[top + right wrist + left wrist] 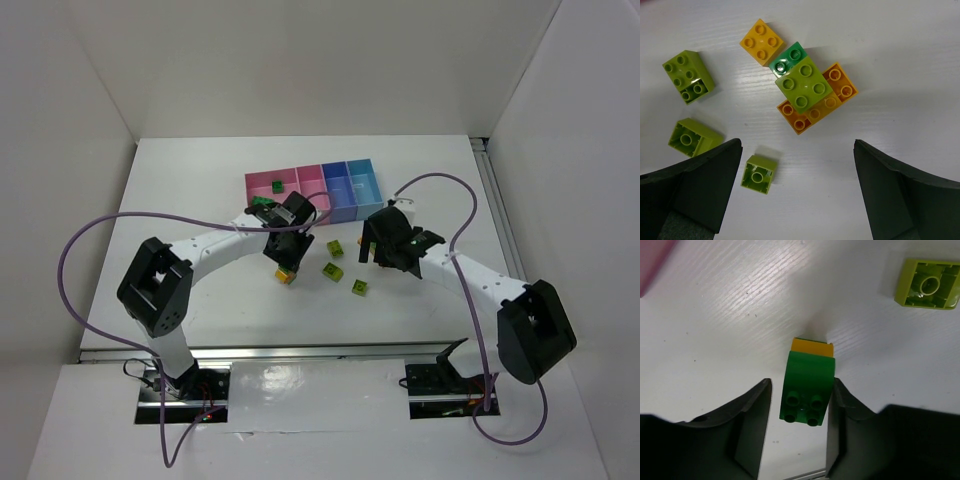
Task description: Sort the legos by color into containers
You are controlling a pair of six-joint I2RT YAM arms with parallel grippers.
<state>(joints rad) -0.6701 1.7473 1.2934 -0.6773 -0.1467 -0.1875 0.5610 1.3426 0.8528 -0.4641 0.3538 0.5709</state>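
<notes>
A white table (200,180) carries a row of joined bins (258,187) at its far middle: 2 pink, 1 purple-blue, 1 light blue. Nearer, 3 lime green bricks (332,271) lie loose and close together on the bare top. Just left of them a dark green brick (807,390) sits stacked on an orange-yellow brick (812,347). The right wrist view shows a cluster (810,92) of yellow, dark green, lime and orange bricks pressed together, with 3 lime pieces (688,76) apart to its left
</notes>
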